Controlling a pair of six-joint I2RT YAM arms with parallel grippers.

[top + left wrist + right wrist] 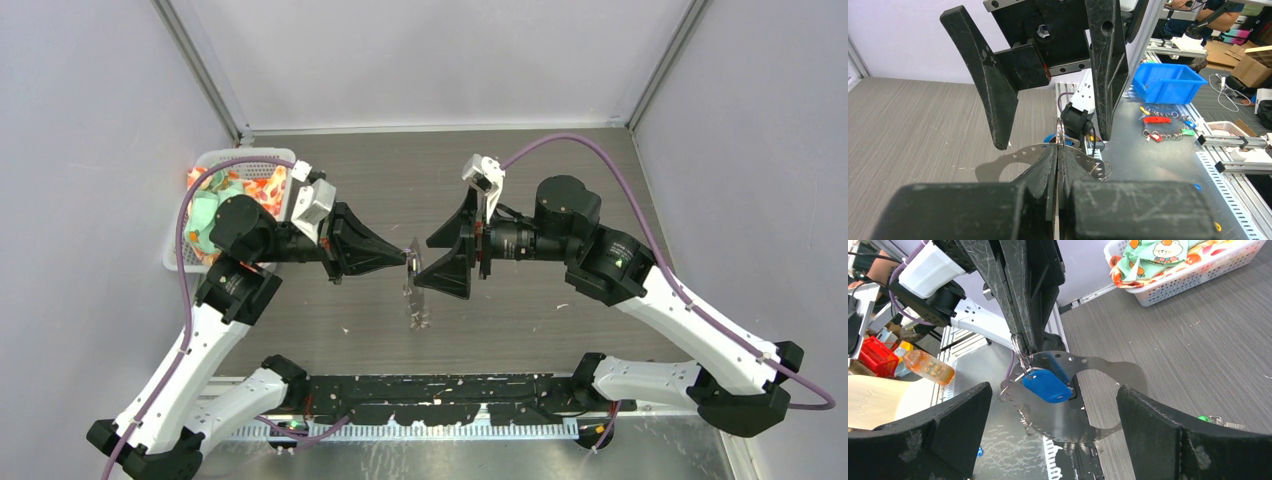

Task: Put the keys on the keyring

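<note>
left gripper [1057, 162] clenching on keyring [1083, 417], holding it up above table [1208, 355], between both arms. blue-headed key [1047, 385] hanging on keyring just below left fingertips. right gripper [424, 262] facing it, released, jaws spreading wide either side of keyring, gripping nothing. green-headed key [1204, 418] lying on table, well apart from keyring.

From the top the keyring [413, 285] is edge-on, just a thin sliver, and I can't pick out either key there. Left wrist view: the left fingers [973, 210] cover the ring's middle and run off the bottom edge. Right wrist: the blue key [1047, 385] only shows its head, and I can't make out the blade. The green key [1204, 418] is tiny, half behind a right finger [1168, 440]. The basket [1188, 275] is cropped at the top.
</note>
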